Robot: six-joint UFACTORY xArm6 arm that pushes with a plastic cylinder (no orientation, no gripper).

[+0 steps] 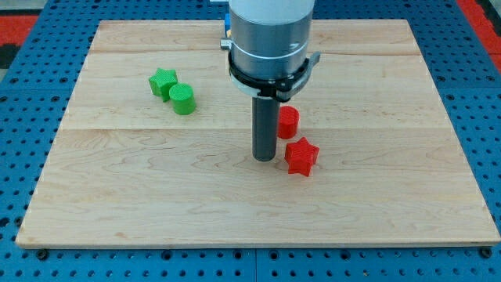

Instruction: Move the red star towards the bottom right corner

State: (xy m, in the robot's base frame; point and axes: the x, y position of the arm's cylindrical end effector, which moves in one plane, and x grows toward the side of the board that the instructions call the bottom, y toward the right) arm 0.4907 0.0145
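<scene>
One red star [301,157] is seen just right of the board's middle, lying flat on the wooden board [156,204]. My tip [264,159] is planted just to the view's left of it, close beside it, contact not quite made out. No hand is carried, so nothing is grasped; only the bare rod is shown. A red cylinder [289,121] is found just above the star. Well off to the view's left, a green star [162,82] and green cylinder [182,99] are pressed together.
</scene>
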